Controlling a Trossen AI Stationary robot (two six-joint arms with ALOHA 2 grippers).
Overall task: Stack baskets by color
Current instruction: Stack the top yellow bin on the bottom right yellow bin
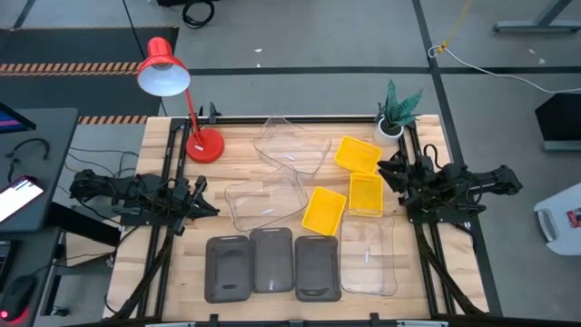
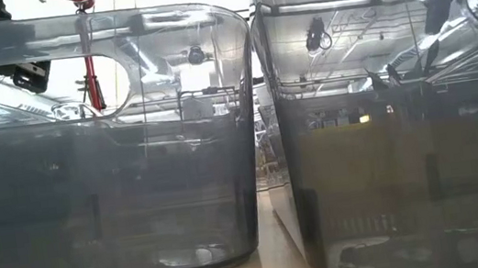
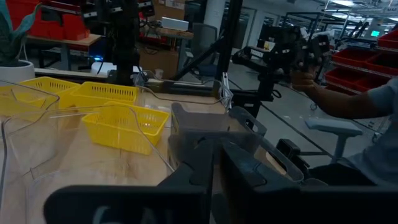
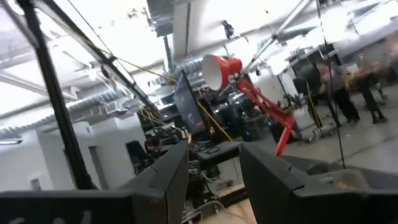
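Observation:
Three dark grey baskets (image 1: 271, 263) stand side by side on their bottoms along the table's near edge and fill the low view (image 2: 98, 152). Three yellow baskets (image 1: 358, 154) (image 1: 366, 193) (image 1: 324, 209) lie right of centre, also in the left wrist view (image 3: 127, 124). Clear baskets rest at the far middle (image 1: 290, 145), the centre (image 1: 263, 200) and the near right (image 1: 370, 254). My left gripper (image 1: 201, 198) (image 3: 214, 146) waits shut at the table's left side. My right gripper (image 1: 390, 173) (image 4: 214, 152) is open at the right side, tipped upward, nothing between its fingers.
A red desk lamp (image 1: 168, 77) stands with its base (image 1: 204, 145) at the table's far left. A small potted plant (image 1: 397, 113) is at the far right corner. A person's arm (image 3: 373, 118) shows beyond the table's near side.

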